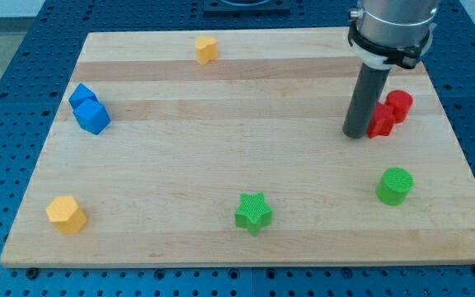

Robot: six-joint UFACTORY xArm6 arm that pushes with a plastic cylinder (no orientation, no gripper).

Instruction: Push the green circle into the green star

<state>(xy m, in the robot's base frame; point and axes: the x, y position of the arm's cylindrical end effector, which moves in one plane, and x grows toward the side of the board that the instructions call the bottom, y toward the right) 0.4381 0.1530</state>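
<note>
The green circle (395, 185) stands upright on the wooden board (221, 165), toward the view's lower right, not far from the board's right edge. It looks like a short, stiff plastic cylinder with a ribbed top, and we judge it light enough to slide at a gentle nudge. Being round, it will likely roll off a glancing contact, so we would meet it square on the side facing the view's right, in line with its centre.

The green star (253, 212) lies well apart from it, to the view's left and slightly lower, near the bottom edge. The board between the two is bare.

We have no pincer at all, only a dark rod, so nothing is held. Our tip (355, 134) rests above the circle in the view, a little to its left and apart from it, just beside two red blocks (390, 113); whether it touches the nearer one we cannot tell.

Further out, a yellow block (66, 214) sits at the lower left, two blue blocks (88, 109) stand touching at the left, and another yellow block (206, 49) lies near the top edge.
</note>
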